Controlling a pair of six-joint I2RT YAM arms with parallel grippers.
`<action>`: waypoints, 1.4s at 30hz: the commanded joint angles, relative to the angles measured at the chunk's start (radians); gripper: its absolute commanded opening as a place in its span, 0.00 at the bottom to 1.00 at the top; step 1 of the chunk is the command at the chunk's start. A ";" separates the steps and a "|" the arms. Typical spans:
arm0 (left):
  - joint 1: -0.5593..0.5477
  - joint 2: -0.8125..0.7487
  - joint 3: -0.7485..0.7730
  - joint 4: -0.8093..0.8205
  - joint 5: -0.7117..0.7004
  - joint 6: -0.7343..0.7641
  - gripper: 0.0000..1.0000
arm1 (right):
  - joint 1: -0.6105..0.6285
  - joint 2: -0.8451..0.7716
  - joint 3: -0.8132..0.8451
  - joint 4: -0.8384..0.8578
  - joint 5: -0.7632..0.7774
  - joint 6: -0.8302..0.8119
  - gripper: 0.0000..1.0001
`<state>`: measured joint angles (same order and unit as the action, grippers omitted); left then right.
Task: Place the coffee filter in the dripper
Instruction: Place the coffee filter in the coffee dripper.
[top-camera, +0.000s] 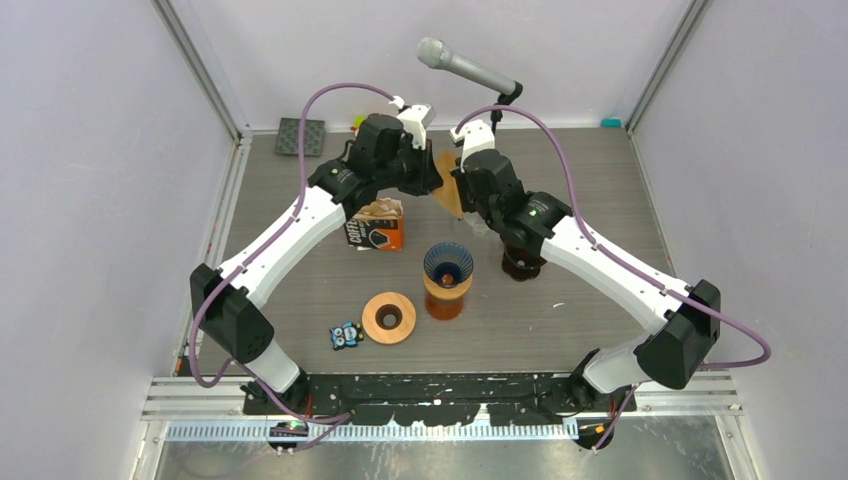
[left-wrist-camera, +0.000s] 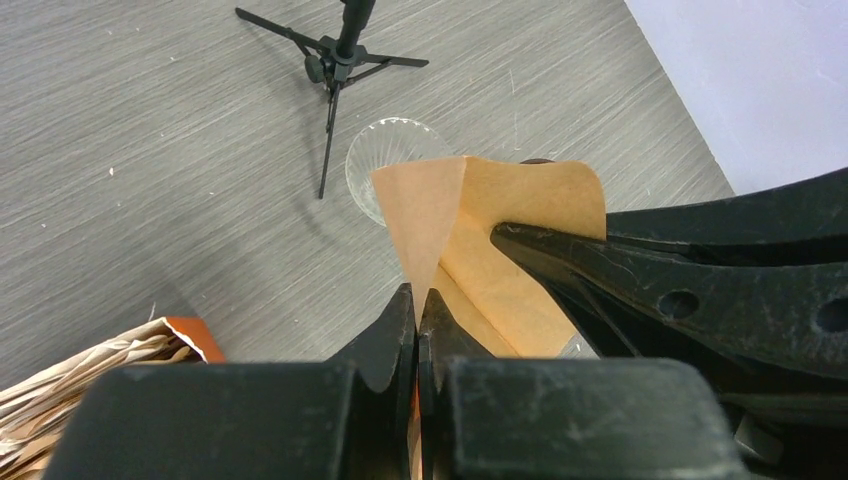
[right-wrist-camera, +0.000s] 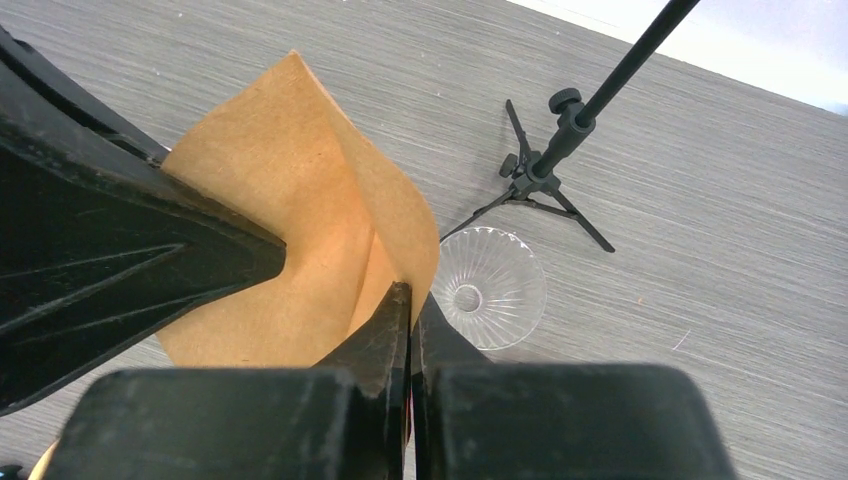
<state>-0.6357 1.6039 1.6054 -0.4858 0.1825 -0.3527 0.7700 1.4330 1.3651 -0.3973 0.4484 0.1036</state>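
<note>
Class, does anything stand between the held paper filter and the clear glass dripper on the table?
Nothing visible does. The paper filter is held in the air near the clear glass dripper; the microphone tripod stands beside the dripper, not between.

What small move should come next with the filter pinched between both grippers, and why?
Probably ease the two grippers slightly apart. The left gripper and right gripper are each shut on a separate layer of the coffee filter, which is only partly opened into a cone; a glass dripper waits on the table.
</note>
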 joint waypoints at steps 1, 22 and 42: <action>-0.005 -0.058 -0.004 0.029 -0.014 0.025 0.00 | -0.009 -0.051 0.002 0.053 0.024 -0.010 0.06; -0.005 -0.100 -0.048 0.068 0.004 0.062 0.00 | -0.084 -0.102 -0.037 0.050 -0.142 0.061 0.10; -0.005 -0.109 -0.066 0.097 0.057 0.095 0.17 | -0.130 -0.141 -0.075 0.067 -0.343 0.073 0.00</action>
<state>-0.6357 1.5375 1.5452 -0.4522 0.2096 -0.3008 0.6434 1.3331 1.2919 -0.3740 0.1474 0.1871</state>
